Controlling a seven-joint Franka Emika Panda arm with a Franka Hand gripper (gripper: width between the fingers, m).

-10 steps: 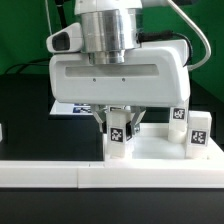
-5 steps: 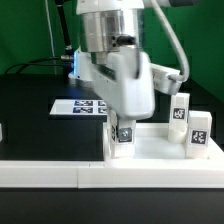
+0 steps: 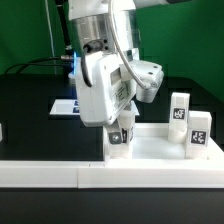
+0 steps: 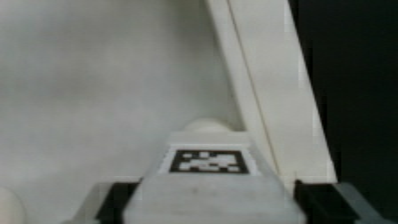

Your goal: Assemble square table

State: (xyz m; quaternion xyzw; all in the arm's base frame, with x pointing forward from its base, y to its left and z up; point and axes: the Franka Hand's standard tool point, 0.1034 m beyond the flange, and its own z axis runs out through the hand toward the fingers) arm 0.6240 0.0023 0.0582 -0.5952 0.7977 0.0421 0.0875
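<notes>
Square table lying flat on the black bench, against the long white rail at the front, with one leg upright at the corner on the exterior view's left and two more legs standing at the two right-hand corners. Gripper straddling that corner leg, tilted over it; pinching, since the wrist view shows a finger against each side. For the step, judged as seating this leg in its socket: keep the leg upright, centre it between the fingers, turn or press without dragging the slab, and lift straight up when letting go so as not to knock it. Exterior view alone gives the whole layout: other legs, rail, marker board behind, and the tilt of the wrist. Wrist view alone gives the leg's tag head-on, the fingers either side, and the raised rim running just beside the leg
</notes>
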